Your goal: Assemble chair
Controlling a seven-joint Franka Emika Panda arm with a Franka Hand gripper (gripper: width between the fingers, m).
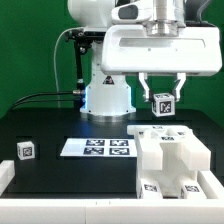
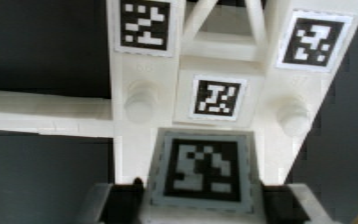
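Exterior view, items in order. Tool (image 1: 162, 96): hangs from the arm above the bench (image 1: 50, 125), jaws closed part-way onto a small tagged block (image 1: 162, 104), one finger on each side face. Tagged block: a chair part, held clear of the bench, above the far edge of the chair body (image 1: 176, 160) and apart from it. Chair body: chunky white assembly at the exterior view's right, resting on the bench, with tags on its near faces. Spare cube (image 1: 25, 150): another tagged part, alone near the exterior view's left edge, well apart from the rest. Marker board (image 1: 100, 148): flat on the bench between the spare cube and the chair body.

Wrist view, same items. Tool (image 2: 201, 205): fingers (image 2: 123, 205) flank the tagged block (image 2: 202, 168). Beyond it lies the chair body (image 2: 69, 112), three tags showing.

Handling note, by judgement. The step in hand looks like carrying the block to its seat on the chair body. Grip firm, block square to the fingers. Line it up over its seat before lowering, descend straight and slowly, and release only once it is seated. The exact seat cannot be made out here
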